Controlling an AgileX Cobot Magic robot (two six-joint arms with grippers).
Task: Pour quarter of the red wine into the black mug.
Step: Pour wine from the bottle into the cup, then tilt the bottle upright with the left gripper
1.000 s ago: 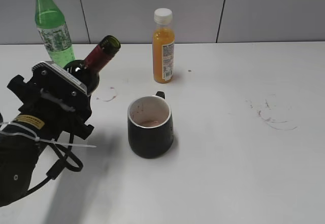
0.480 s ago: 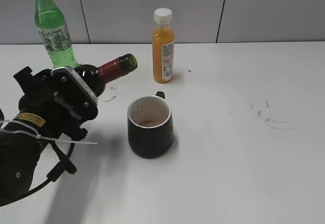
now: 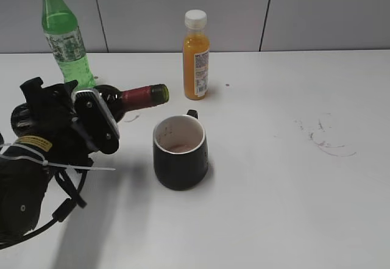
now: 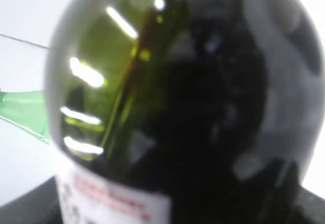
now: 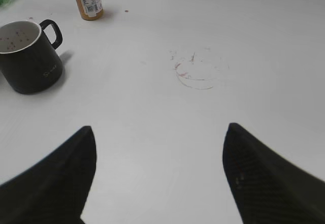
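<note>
Wine bottle tipped level beside the mug

The left gripper (image 3: 91,119) clasps the red wine (image 3: 131,96), its neck roughly horizontal, mouth just left of and above the black mug (image 3: 180,152) standing on the table (image 3: 274,196). The right gripper (image 5: 158,176) hangs spread apart, holding nothing. Farther back stand 1 orange juice bottle (image 3: 196,55) and 1 green bottle (image 3: 63,32).

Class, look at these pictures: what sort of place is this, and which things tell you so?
Probably a robot test lab, not a kitchen: a bare white table with stain rings, plain grey wall panels, and a robot gripper tilting a wine bottle toward a black mug.
</note>
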